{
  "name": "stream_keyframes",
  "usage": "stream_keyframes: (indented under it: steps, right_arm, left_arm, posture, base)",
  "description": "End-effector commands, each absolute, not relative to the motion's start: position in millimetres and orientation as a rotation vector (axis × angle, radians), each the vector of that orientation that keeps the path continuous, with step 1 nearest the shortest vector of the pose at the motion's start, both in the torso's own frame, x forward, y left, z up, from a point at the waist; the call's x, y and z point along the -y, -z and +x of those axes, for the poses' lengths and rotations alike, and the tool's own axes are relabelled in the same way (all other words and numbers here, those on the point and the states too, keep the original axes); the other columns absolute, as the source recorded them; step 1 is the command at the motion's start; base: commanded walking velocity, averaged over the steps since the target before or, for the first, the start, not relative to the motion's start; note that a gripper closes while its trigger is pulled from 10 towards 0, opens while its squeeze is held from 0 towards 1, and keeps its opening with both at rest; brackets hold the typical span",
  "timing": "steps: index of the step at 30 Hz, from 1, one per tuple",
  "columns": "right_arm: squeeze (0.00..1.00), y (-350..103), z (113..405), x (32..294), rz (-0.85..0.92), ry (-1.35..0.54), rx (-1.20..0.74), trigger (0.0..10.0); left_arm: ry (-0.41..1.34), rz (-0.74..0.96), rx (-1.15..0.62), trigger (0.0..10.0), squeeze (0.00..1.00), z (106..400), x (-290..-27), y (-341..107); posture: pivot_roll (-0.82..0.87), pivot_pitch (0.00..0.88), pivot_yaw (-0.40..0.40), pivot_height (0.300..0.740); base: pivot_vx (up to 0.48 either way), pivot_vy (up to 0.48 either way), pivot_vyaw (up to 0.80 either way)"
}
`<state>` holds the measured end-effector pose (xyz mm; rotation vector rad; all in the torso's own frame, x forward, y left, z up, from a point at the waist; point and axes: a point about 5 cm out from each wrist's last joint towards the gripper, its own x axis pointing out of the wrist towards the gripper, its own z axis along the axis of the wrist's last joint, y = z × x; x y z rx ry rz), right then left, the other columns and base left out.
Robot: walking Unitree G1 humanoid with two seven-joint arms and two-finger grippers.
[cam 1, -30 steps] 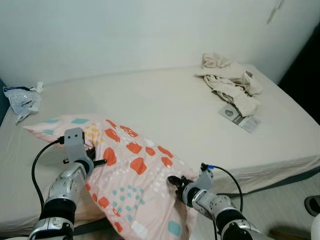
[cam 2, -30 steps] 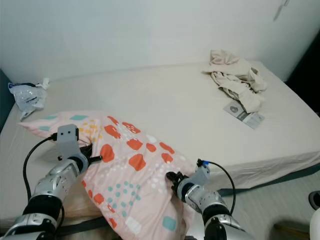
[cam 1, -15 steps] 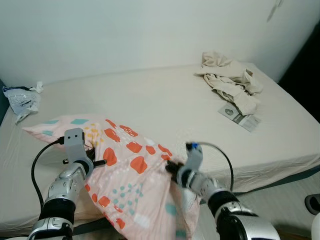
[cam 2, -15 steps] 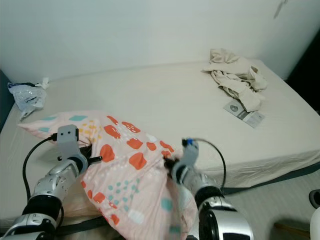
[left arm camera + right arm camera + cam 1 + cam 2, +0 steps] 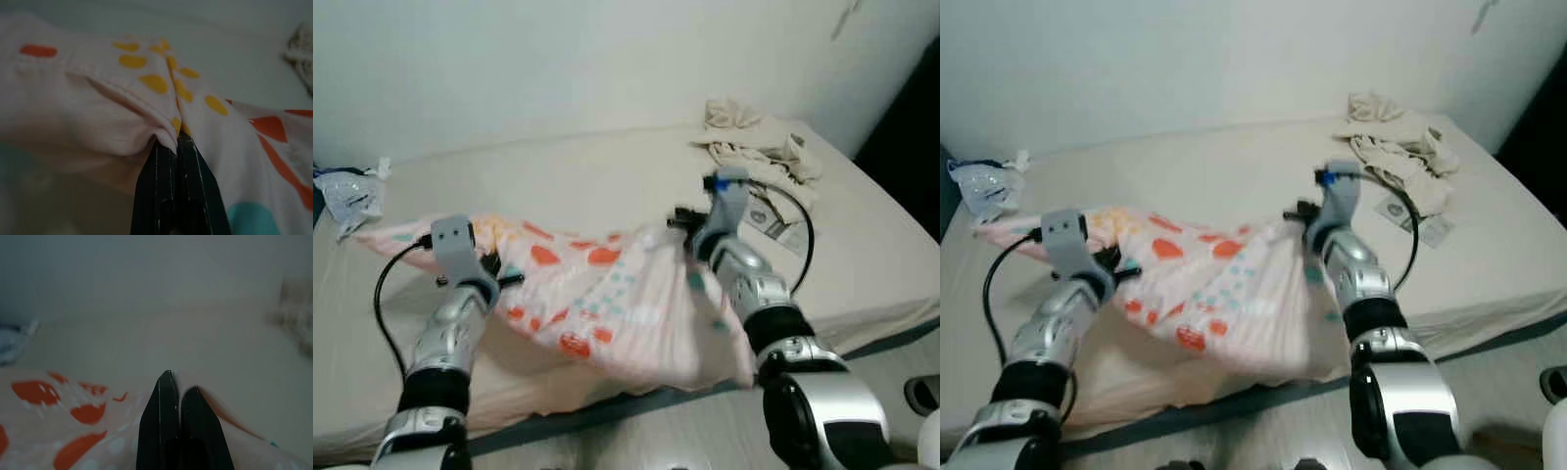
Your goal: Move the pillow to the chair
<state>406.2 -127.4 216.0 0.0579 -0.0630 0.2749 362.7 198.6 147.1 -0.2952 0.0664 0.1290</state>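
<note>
Both grippers are clamped on fabric, as far as I can read it. On my left wrist feed the left gripper (image 5: 177,142) has its two black fingers pressed flat together with a fold of the pale pink pillow with orange, yellow and teal spots (image 5: 607,299) pinched between the tips. On the right wrist feed the right gripper (image 5: 177,378) shows the same thing: fingers closed against each other, a pink edge of cloth caught at the tip.

From the head cameras I see the left gripper (image 5: 489,277) holding the pillow's near left side, low above the mattress, while the right gripper (image 5: 683,223) has its end of the pillow raised well above the bed. The pillow hangs stretched between the two, sagging in the middle, with its lower edge drooping past the front edge of the bed. Its far left corner looks to rest on the sheet, though the blur makes that hard to confirm.

Beyond the arms lies the wide bed with a cream sheet (image 5: 578,186). A crumpled heap of beige cloth (image 5: 754,147) sits near the far right corner, and a small flat printed packet (image 5: 766,219) lies just beside it, partly behind my right arm. A crinkled clear plastic bag (image 5: 347,193) rests at the far left edge, against the white wall (image 5: 558,59).
</note>
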Motion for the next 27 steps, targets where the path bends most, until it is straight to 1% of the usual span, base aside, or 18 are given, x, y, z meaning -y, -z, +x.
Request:
stream_keyframes:
  steps: [1,2,4,6,7,8,9,10,11,12,13,15,16,17,24,25,26,27]
  right_arm:
    - [0.00,-243,406,120,0.006,-0.294,0.183,0.0]
    - [0.00,-245,406,117,-0.018,-0.310,0.195,0.0]
    - [0.00,-234,404,111,-0.071,-0.347,0.168,0.0]
    - [0.00,-210,400,112,-0.056,-0.358,0.095,0.2]
    - [0.00,-199,398,114,-0.027,-0.353,0.061,0.7]
    - [0.00,-191,396,116,-0.009,-0.346,0.040,1.0]
    - [0.00,-181,393,118,0.010,-0.337,0.015,2.5]
    - [0.00,-175,390,119,0.020,-0.331,0.001,2.5]
    - [0.00,-170,388,121,0.023,-0.321,-0.011,4.5]
    - [0.00,-170,388,121,0.023,-0.321,-0.011,4.5]
    - [0.00,-166,386,121,0.022,-0.315,-0.022,10.0]
    - [0.00,-161,384,121,0.022,-0.313,-0.037,10.0]
    - [0.00,-141,377,124,0.035,-0.289,-0.099,10.0]
    - [0.00,-133,373,125,0.023,-0.274,-0.125,10.0]
    - [0.00,-100,357,136,0.012,-0.247,-0.213,10.0]
    - [0.00,-89,352,147,0.038,-0.194,-0.253,10.0]
    - [0.00,-73,343,168,0.081,-0.105,-0.304,10.0]
    - [0.00,-73,343,168,0.081,-0.105,-0.304,10.0]
  left_arm:
    - [-0.142,-0.292,-0.029,0.0,0.00,364,-197,-158]
    - [-0.119,-0.292,-0.021,1.3,0.00,364,-193,-160]
    - [-0.058,-0.241,-0.011,1.6,0.00,362,-183,-159]
    - [0.016,-0.178,-0.016,1.7,0.00,357,-173,-151]
    - [0.036,-0.140,-0.022,2.2,0.00,354,-170,-147]
    - [0.049,-0.110,-0.027,2.3,0.00,351,-168,-144]
    - [0.076,-0.083,-0.021,4.8,0.00,347,-165,-142]
    - [0.094,-0.069,-0.016,4.8,0.00,344,-162,-141]
    - [0.103,-0.067,-0.018,9.1,0.00,341,-160,-140]
    - [0.103,-0.067,-0.018,9.1,0.00,341,-160,-140]
    - [0.112,-0.061,-0.021,10.0,0.00,339,-158,-139]
    - [0.119,-0.052,-0.026,10.0,0.00,337,-155,-137]
    - [0.126,-0.073,-0.062,10.0,0.00,330,-150,-126]
    - [0.125,-0.072,-0.081,10.0,0.00,327,-149,-121]
    - [0.147,-0.061,-0.156,10.0,0.00,318,-145,-104]
    - [0.160,-0.054,-0.159,10.0,0.00,316,-144,-103]
    - [0.165,-0.026,-0.162,10.0,0.00,315,-145,-101]
    - [0.165,-0.026,-0.162,10.0,0.00,315,-145,-101]
  posture:
    - [-0.03,0.096,-0.040,0.740]
    - [-0.03,0.094,-0.041,0.740]
    - [-0.03,0.091,-0.047,0.740]
    - [-0.03,0.090,-0.052,0.740]
    - [-0.03,0.090,-0.055,0.740]
    - [-0.03,0.091,-0.056,0.740]
    - [-0.03,0.090,-0.056,0.740]
    - [-0.03,0.090,-0.056,0.740]
    - [-0.03,0.090,-0.056,0.740]
    - [-0.03,0.090,-0.056,0.740]
    - [-0.03,0.089,-0.054,0.740]
    - [-0.03,0.087,-0.053,0.740]
    - [-0.03,0.085,-0.053,0.740]
    - [-0.03,0.085,-0.053,0.740]
    - [-0.03,0.081,-0.050,0.740]
    - [-0.03,0.077,-0.051,0.740]
    - [-0.02,0.076,-0.049,0.740]
    - [-0.02,0.076,-0.049,0.740]
  base:
    - [0.000,0.000,0.00]
    - [0.000,0.000,0.00]
    - [0.000,0.000,0.00]
    - [0.000,0.000,0.00]
    - [0.000,0.000,0.00]
    - [0.000,0.000,0.00]
    - [0.000,0.000,0.00]
    - [0.000,0.000,0.00]
    - [0.000,0.000,0.00]
    - [0.000,0.000,0.00]
    - [0.000,0.000,0.00]
    - [0.000,0.000,0.00]
    - [0.000,0.000,0.00]
    - [0.000,0.000,0.00]
    - [0.000,0.000,0.00]
    - [0.000,0.000,0.00]
    - [0.000,0.000,0.00]
    - [0.000,0.000,0.00]
